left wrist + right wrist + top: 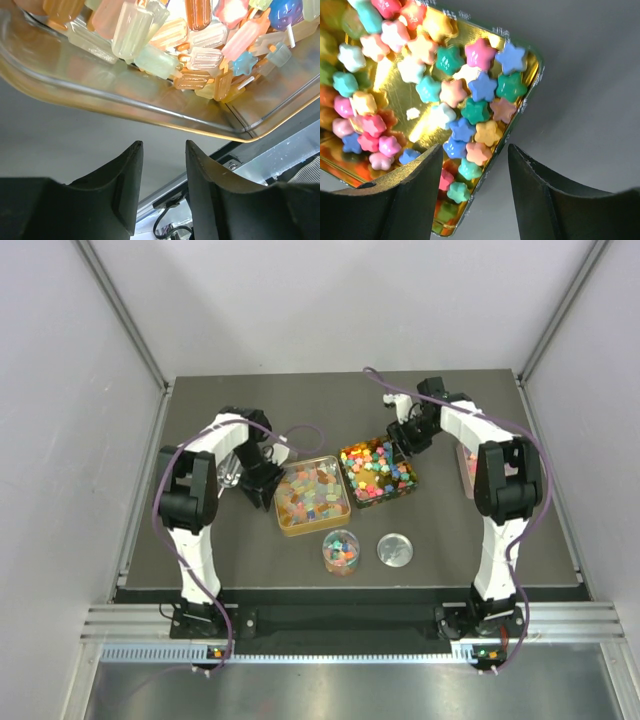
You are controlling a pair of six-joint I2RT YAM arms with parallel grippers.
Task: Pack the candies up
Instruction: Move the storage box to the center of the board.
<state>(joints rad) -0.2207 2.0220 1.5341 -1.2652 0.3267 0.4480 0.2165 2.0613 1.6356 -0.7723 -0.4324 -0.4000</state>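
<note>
Tray handling is in hand: the right gripper hovers, fingers apart and empty, astride the tray's side wall (left gripper likewise parted, empty), so next it should close on the wall and shift the tray.

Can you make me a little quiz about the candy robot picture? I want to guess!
1. True or false: the round silver lid sits on top of the cup.
2. What shape are the candies in the gold tray below the right tool? A hearts, B stars, C balls.
3. Fill in: the left tool is open and grips ____.
Key: 1 false, it lies beside the cup; 2 B; 3 nothing.
</note>
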